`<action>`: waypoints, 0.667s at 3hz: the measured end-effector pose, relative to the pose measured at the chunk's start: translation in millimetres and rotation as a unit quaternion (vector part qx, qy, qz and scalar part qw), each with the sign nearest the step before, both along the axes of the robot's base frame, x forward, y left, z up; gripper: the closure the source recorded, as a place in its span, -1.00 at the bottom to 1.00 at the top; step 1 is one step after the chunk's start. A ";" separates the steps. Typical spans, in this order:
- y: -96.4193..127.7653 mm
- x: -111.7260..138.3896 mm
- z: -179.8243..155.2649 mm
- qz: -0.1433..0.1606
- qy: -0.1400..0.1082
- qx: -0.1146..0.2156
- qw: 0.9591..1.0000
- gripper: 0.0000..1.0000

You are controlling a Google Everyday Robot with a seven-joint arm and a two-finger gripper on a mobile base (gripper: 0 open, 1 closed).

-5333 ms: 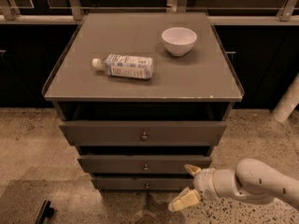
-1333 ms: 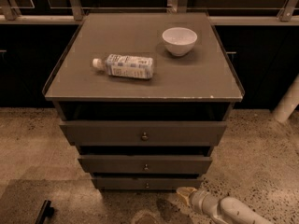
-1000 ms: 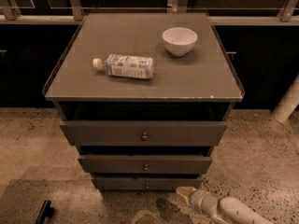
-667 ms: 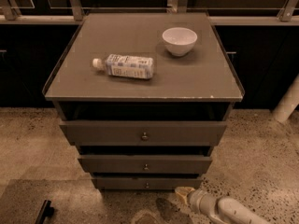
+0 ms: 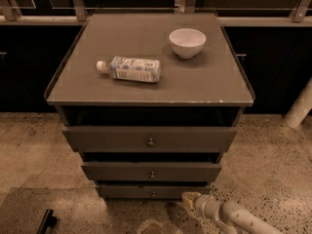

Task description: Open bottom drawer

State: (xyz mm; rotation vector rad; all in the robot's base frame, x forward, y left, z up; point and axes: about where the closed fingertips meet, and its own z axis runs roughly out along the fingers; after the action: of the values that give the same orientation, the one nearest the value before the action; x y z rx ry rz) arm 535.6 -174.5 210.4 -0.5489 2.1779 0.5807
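Note:
The bottom drawer (image 5: 131,191) is the cabinet's lowest, narrowest grey-brown front, with a tiny round knob (image 5: 153,194) at its centre. It sits just above the floor, below the middle drawer (image 5: 117,172) and the wide top drawer (image 5: 107,138). My gripper (image 5: 189,198) comes in from the lower right on a white arm (image 5: 234,218). Its yellowish tip is low, right in front of the bottom drawer's right end and to the right of the knob.
On the cabinet top (image 5: 97,84) a plastic bottle (image 5: 130,68) lies on its side and a white bowl (image 5: 187,42) stands at the back right. Speckled floor surrounds the cabinet. A dark object (image 5: 46,221) lies on the floor at lower left. A white post (image 5: 300,106) stands at right.
Over five seconds the gripper dropped lower and moved left toward the bottom drawer's right end. In the last second it has barely moved. The drawers have not shifted.

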 end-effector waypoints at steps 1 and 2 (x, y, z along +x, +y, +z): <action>0.2 21.0 -9.3 -0.004 -0.008 -0.001 1.000 1.00; -1.2 42.5 -5.9 -0.005 -0.027 -0.002 1.000 1.00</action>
State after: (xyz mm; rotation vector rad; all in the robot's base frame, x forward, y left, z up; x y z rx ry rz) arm 578.1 -175.6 204.5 -0.5490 2.1312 0.5497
